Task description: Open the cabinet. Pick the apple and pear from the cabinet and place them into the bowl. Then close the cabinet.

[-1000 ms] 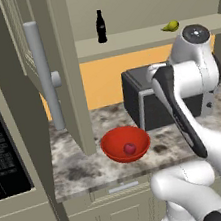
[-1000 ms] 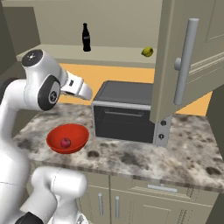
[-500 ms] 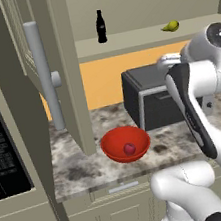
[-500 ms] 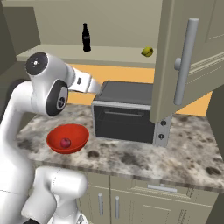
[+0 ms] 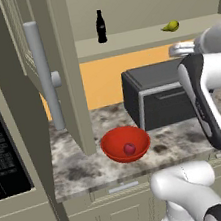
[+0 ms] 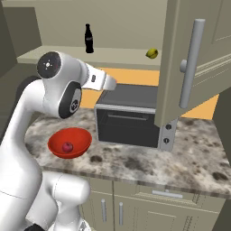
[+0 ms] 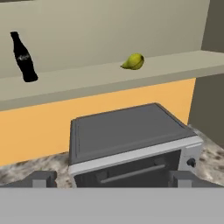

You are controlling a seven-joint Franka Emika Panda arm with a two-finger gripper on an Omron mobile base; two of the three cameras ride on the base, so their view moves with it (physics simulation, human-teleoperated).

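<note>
Speckled stone makes up the counter [image 6: 189,164] I am parked in front of, with a dark toaster oven [image 7: 131,144] standing on it against an orange back wall. I take that oven as my landmark.

Above the oven runs the open shelf of the cabinet [image 6: 198,58], both doors swung wide. On that shelf, above the oven's right half, the pear [image 7: 133,61] lies on its side; a dark cola bottle [image 7: 23,57] stands upright well to the left of it, above and beyond the oven's left edge.

To the left of the oven, on the counter, sits the red bowl [image 5: 125,143], and the apple [image 5: 129,148] rests inside it.

I have the jaws [image 7: 111,178] raised just in front of the oven, higher than its top and spread wide, with nothing between them. Through the hand view the two finger tips [image 7: 41,178] frame the oven's front. The pear is well above and beyond the jaws, slightly right of their centre line, with clear air between.
</note>
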